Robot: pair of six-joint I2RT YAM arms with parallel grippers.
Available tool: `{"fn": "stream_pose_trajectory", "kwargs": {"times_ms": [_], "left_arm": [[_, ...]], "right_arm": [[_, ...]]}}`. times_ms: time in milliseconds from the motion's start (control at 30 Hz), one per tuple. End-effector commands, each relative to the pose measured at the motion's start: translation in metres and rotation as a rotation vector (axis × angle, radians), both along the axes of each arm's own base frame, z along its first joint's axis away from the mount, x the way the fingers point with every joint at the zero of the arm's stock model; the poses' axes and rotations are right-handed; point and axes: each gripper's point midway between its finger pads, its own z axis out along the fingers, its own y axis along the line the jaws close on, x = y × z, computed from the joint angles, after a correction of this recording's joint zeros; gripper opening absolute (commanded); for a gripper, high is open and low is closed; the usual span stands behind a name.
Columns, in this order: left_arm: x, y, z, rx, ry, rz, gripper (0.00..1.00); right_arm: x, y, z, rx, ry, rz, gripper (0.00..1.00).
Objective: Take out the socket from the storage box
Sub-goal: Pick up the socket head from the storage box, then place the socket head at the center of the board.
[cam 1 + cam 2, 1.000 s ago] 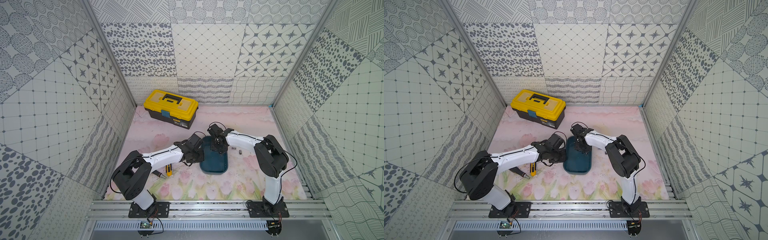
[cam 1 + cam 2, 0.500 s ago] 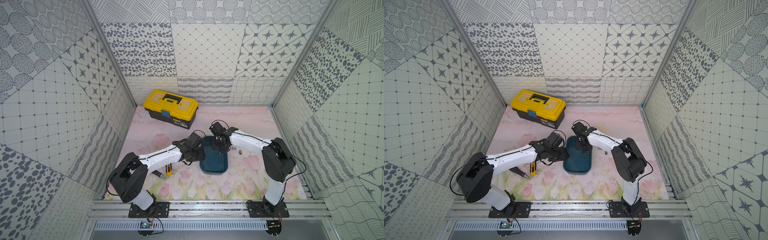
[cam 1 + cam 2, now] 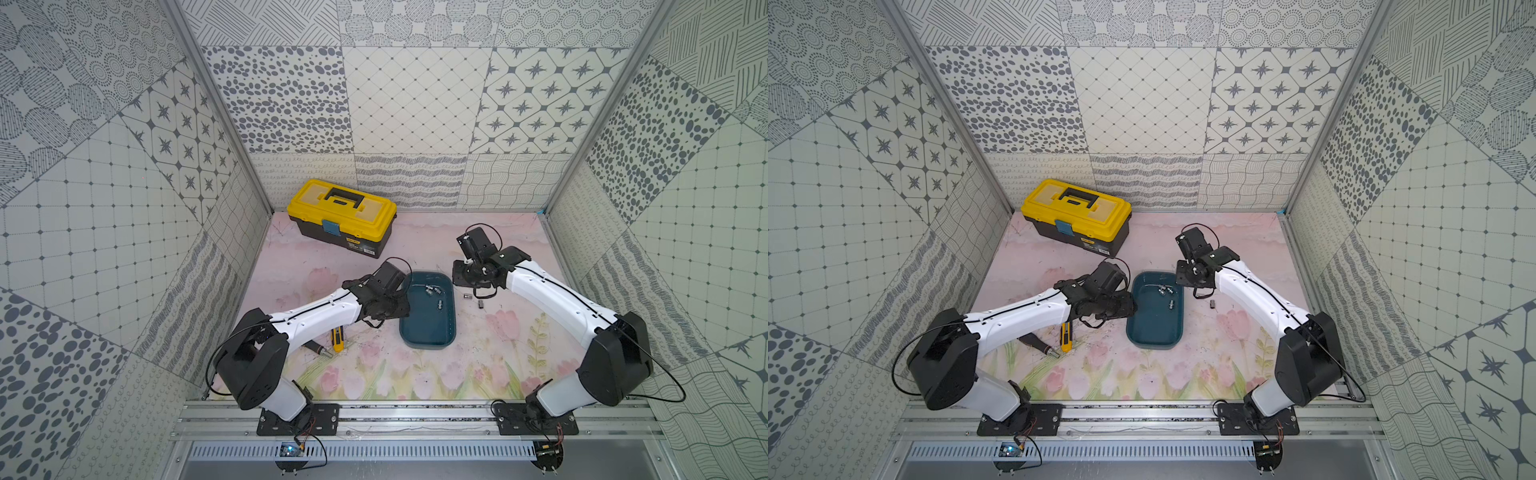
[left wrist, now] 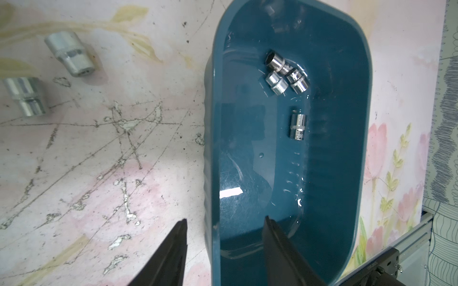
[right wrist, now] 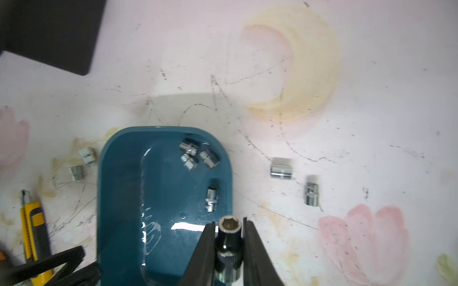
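1. One socket [image 5: 229, 247] was clamped between the jaws of my right gripper [image 5: 228, 221], which were closed tight on its sides with the hex mouth facing outward.
2. Over the last second, that gripper rose out of the box [image 5: 119, 198] and swung outward. It hung by the right wall at the box's far end.
3. My left gripper [image 4: 225, 219] released the box wall. Its jaws stood roughly half open, one inside the wall and one outside, with neither pressing on it.
4. Four other sockets [image 4: 298, 126] lay in the box. Four loose sockets [image 5: 281, 170] lay on the mat [image 5: 371, 99], two on each side of the box.
5. Judgement: this socket was out and only its set-down remained. The box was no longer braced.
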Motion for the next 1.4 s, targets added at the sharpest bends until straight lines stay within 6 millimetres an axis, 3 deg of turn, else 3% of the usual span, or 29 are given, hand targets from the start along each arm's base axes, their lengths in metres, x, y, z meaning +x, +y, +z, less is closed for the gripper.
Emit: {"fn": "stream_pose_trajectory", "kwargs": {"times_ms": [0,100,267,567,933,1367], "left_arm": [[-0.002,0.004,0.002,0.035,-0.006,-0.018,0.54],[-0.001,0.004,0.002,0.034,-0.006,-0.019,0.54],[-0.002,0.004,0.001,0.037,-0.002,-0.021,0.54],[-0.002,0.010,0.008,0.069,-0.006,-0.009,0.63],[0.000,0.014,0.025,0.054,-0.058,-0.007,0.68],[0.000,0.015,0.036,0.041,-0.086,-0.002,0.70]], "right_arm": [[-0.013,-0.035,-0.026,-0.077,0.070,-0.023,0.16],[-0.017,-0.059,-0.047,-0.090,0.116,-0.068,0.16],[-0.022,-0.083,-0.074,-0.100,0.161,-0.113,0.16],[-0.021,-0.094,-0.110,-0.120,0.223,-0.126,0.16],[-0.022,-0.096,-0.128,-0.120,0.268,-0.130,0.19],[-0.021,-0.099,-0.127,-0.133,0.268,-0.145,0.32]]}}
